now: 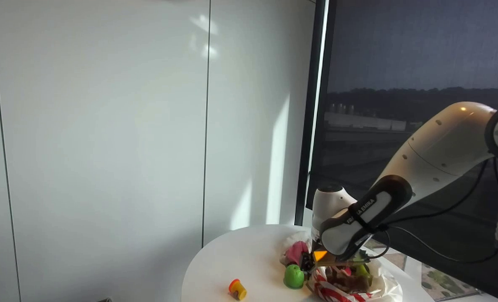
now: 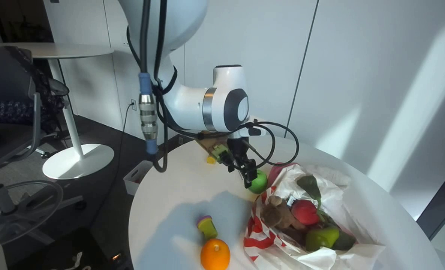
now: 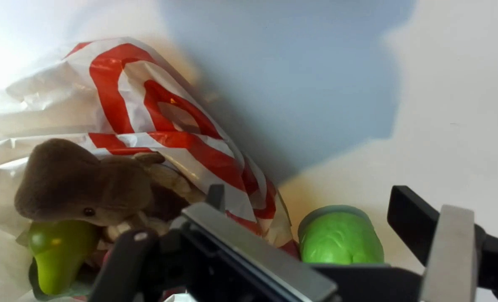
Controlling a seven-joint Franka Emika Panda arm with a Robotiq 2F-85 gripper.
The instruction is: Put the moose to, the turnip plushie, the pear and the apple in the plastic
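Beside the plastic bag (image 3: 121,96), the gripper (image 3: 324,222) is hovering, jaws parted, near the green apple (image 3: 341,241), probably firm and slippery, best held across its middle.

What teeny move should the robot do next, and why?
Probably ease the open claw down around the green apple: the wrist view shows it between the spread fingers, and it sits outside the plastic bag, while the moose and pear are inside.
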